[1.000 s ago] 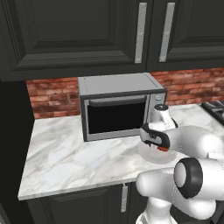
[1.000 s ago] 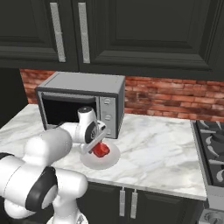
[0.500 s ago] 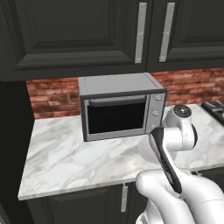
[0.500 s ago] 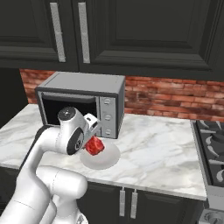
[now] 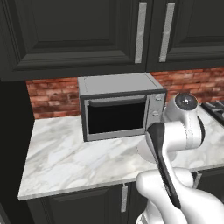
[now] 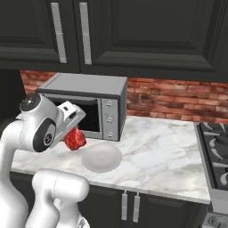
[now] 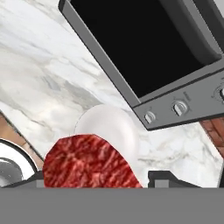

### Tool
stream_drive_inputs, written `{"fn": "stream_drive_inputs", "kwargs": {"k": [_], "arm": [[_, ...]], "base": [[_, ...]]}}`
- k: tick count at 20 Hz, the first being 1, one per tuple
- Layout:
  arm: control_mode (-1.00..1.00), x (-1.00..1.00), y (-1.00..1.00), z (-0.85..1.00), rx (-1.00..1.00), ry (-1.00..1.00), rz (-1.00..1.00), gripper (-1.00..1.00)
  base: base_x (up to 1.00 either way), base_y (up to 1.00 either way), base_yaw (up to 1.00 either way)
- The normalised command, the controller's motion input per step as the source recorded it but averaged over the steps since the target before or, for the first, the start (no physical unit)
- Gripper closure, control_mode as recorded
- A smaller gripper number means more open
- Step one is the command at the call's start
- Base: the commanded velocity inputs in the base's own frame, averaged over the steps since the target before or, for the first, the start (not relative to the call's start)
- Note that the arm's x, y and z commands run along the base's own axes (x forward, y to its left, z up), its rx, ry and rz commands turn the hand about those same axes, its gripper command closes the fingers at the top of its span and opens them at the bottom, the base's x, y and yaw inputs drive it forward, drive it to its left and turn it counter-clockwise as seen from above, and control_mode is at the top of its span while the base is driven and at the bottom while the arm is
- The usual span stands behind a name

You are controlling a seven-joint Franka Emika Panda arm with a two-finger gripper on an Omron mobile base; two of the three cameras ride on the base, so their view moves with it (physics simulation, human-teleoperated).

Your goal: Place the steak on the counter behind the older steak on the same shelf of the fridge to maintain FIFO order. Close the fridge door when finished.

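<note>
Marble counter (image 6: 160, 147) with unlabelled microwave (image 6: 89, 104); end effector (image 6: 73, 133) apparently gripping raised steak (image 6: 75, 139).

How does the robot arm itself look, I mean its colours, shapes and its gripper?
The arm has glossy white, rounded shells with dark bands at the joints and a grey round cap on one joint. The gripper has a white boxy hand. Its fingertips are small and dark. No loose cables are visible.

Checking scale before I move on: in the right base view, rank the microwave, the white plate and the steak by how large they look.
1. microwave
2. white plate
3. steak, raised off the plate in the gripper, slightly nearer the camera, still clearly smallest.
</note>
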Motion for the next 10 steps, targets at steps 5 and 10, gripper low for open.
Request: {"fn": "stream_drive_inputs", "kwargs": {"k": [5,10], "arm": [[-1.00,-0.15,0.10,0.10,0.00,0.00,-0.03,1.00],[-1.00,0.00,0.00,0.00,0.00,0.00,0.00,1.00]], "base": [[0.00,0.00,0.00],[0.00,0.00,0.00]]}}
